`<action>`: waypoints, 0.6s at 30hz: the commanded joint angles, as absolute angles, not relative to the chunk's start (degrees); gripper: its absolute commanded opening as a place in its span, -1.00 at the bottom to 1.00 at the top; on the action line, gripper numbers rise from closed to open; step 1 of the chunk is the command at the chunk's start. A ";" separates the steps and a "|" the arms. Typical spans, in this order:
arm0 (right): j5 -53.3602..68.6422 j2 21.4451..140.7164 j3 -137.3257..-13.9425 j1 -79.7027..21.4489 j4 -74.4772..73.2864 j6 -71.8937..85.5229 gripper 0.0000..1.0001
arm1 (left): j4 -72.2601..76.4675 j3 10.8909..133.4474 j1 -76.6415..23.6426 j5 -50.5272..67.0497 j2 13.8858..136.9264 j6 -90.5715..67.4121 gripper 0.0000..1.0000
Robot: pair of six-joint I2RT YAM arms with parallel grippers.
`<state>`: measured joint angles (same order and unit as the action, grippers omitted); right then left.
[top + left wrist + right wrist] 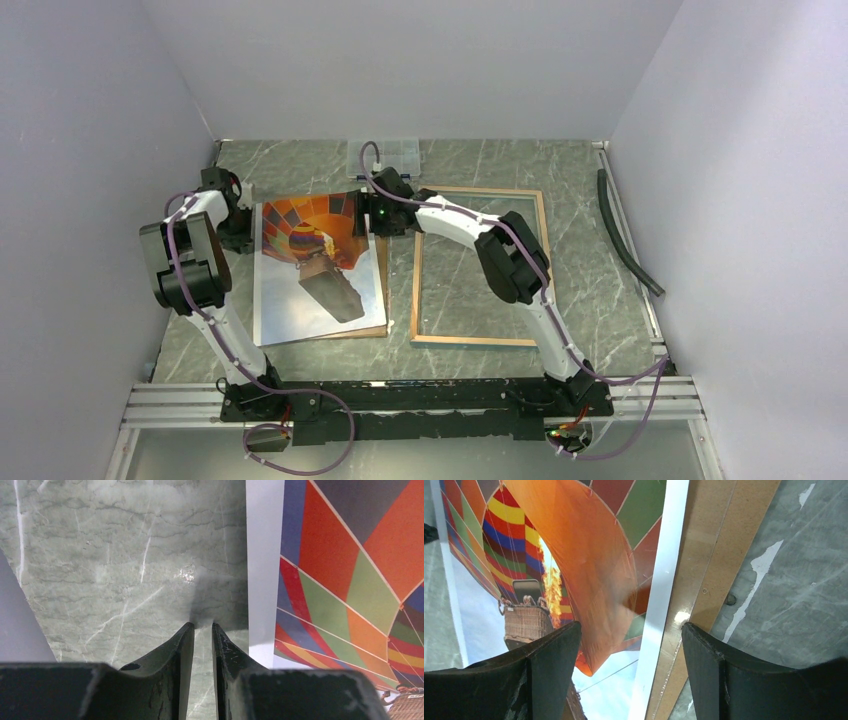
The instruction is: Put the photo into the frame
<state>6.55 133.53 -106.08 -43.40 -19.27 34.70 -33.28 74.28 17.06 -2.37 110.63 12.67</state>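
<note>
Top external: photo lies left of the frame, not yet inside.
Left wrist: my left pincer, nearly closed on nothing, hovers over the table beside the photo's white border. Right wrist: my right pincer gapes wide across the photo's edge and backing board, likely to pinch and lift.

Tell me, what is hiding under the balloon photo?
A thin brown board lies under the photo; strips of it peek out along two edges. The photo covers the rest, so whether anything else is underneath cannot be seen.
</note>
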 commanded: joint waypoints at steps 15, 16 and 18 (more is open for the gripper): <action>27.30 128.89 -94.45 -40.72 7.36 59.33 0.52 | -31.16 70.14 14.05 2.22 117.76 11.01 -0.58; 28.15 128.45 -93.91 -40.64 9.07 60.42 0.52 | -31.25 70.13 14.02 2.34 117.77 10.99 -0.59; 29.56 127.49 -92.71 -40.61 12.15 62.41 0.51 | -31.37 70.08 13.99 2.53 117.77 11.11 -0.60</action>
